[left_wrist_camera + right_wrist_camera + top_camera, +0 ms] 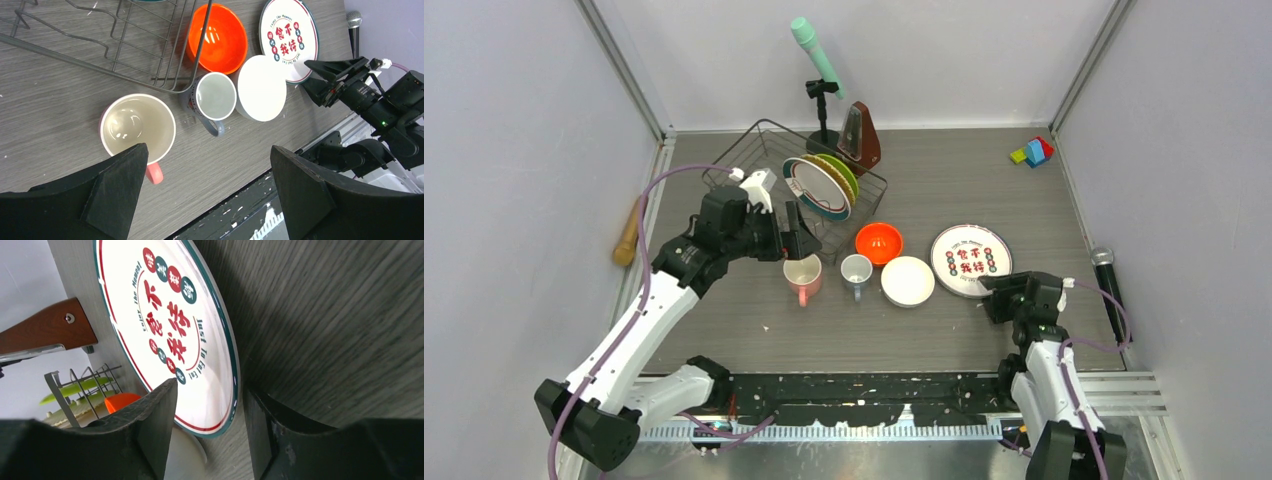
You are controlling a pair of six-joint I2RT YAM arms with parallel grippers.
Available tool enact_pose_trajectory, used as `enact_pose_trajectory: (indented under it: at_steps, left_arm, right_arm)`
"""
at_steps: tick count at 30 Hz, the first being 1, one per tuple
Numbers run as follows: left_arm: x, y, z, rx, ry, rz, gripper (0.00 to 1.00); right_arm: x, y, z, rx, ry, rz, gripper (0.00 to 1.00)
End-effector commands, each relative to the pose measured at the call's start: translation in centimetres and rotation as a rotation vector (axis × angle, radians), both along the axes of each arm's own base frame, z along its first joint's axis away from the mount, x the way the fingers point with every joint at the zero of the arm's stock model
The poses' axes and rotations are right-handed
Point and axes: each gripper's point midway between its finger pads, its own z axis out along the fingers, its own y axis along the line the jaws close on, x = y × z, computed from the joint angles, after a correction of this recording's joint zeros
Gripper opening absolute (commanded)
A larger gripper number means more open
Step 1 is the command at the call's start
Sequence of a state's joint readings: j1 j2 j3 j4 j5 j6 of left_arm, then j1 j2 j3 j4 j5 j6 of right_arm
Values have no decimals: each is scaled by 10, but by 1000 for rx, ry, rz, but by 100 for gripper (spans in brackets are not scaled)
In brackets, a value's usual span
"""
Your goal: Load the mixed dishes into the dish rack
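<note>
The dish rack stands at the far left of the table with plates upright in its slots, a lime-green plate among them. Just near and right of it on the table are the pink mug, small grey-blue mug, orange-red bowl and white bowl. Farthest right, the white teal-rimmed plate lies flat. The left gripper hangs above the pink mug, fingers spread wide and holding nothing. The right gripper has its fingers apart, astride the flat plate's near rim but not clamped on it. The step in hand looks like picking the next dish. The left must drop one finger inside the mug wall and close; the right must pinch a thin rim, which may slip.
</note>
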State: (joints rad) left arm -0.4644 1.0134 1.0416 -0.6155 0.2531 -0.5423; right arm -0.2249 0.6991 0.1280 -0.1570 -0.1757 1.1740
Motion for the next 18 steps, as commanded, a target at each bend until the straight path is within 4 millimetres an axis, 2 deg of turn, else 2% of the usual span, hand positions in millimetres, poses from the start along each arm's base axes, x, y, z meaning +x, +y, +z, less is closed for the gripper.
enact_pose_trajectory:
  at_steps: [1,2,3,4,5,6,8,11,18]
  left_arm:
    - [7,-8,11,-44,-35,-15,96]
    - [7,-9,11,-47,-30,-14,96]
    - [7,-10,10,-49,-25,-15,96]
    - [8,-11,9,-51,-19,-17,96]
    - [9,-11,8,-52,-14,-18,96]
    - [9,-13,8,-57,-10,-21,96]
    - [11,-15,7,-64,0,-23,96]
    - [13,-25,8,-94,27,-49,94]
    - [22,-58,14,-194,99,-106,93]
  right_arm:
    - [15,-7,4,12,-39,-42,53]
    - [18,-7,6,10,-49,-41,51]
    - [18,-8,4,9,-38,-41,45]
    - [19,-8,6,6,-38,-40,30]
    - [19,-8,6,1,-34,-35,20]
    - [20,-9,7,-3,-29,-32,6]
    - [20,-11,14,-22,-29,-30,1]
    - [21,-16,36,-101,-57,-1,0]
    - [25,-18,121,-255,-220,87,0]
